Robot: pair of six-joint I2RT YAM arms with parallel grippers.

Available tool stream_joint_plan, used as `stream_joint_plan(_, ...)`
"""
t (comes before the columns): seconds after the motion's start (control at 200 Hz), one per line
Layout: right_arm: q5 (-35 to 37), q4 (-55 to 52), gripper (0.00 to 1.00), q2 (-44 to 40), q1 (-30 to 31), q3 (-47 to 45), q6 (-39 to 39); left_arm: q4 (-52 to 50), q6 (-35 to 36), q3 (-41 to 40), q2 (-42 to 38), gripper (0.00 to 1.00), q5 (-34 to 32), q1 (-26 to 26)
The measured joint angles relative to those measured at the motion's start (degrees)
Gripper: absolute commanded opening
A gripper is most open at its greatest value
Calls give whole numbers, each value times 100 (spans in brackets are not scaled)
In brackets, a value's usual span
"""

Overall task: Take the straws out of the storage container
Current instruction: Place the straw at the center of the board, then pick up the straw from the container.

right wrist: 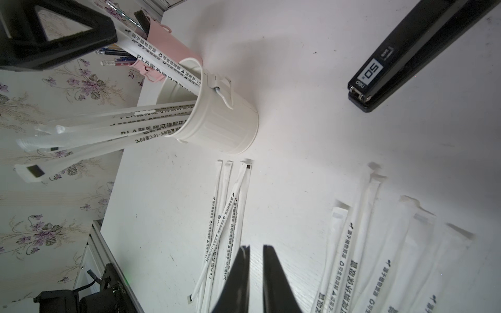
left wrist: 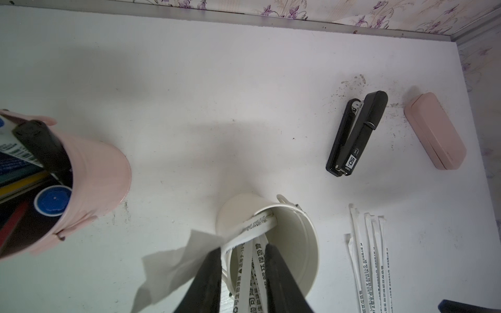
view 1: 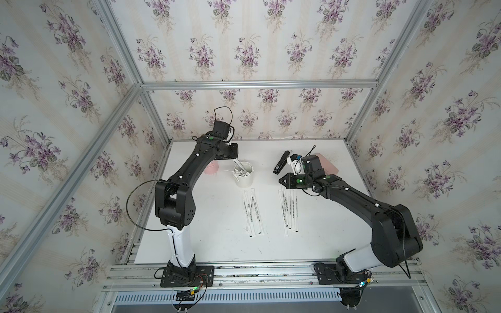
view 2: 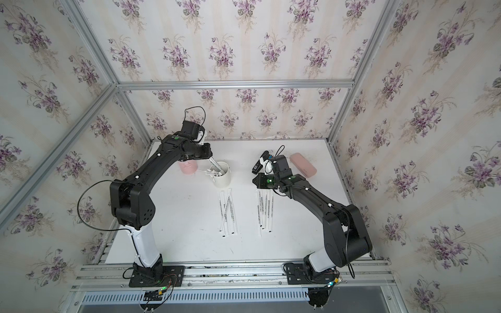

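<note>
Left wrist view: left gripper (left wrist: 244, 248) is part open around straws (left wrist: 259, 260) over the cup (left wrist: 295, 238); light, bendy, probably best gripped mid-length. Right gripper (right wrist: 256, 248) near the cup, slightly parted, empty.

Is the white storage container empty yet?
Not empty. Several wrapped straws lean out over the rim of the upright storage container.
</note>
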Motion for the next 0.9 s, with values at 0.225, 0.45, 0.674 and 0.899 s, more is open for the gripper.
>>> stream_joint_plan(0.225, 7, 0, 15, 26, 0, 22, -33, -48, -9, 321, 348, 29, -48, 0)
stream_joint_plan(0.45, 24, -22, 15, 85, 0, 11, -59, -118, -22, 514, 479, 20, 48, 0)
stream_joint_plan(0.674, 24, 7, 14, 109, 0, -11, -63, -131, -20, 501, 466, 11, 181, -11)
stream_joint_plan(0.899, 22, 22, 14, 70, 0, -11, -46, -160, 76, 531, 225, 8, 258, -76)
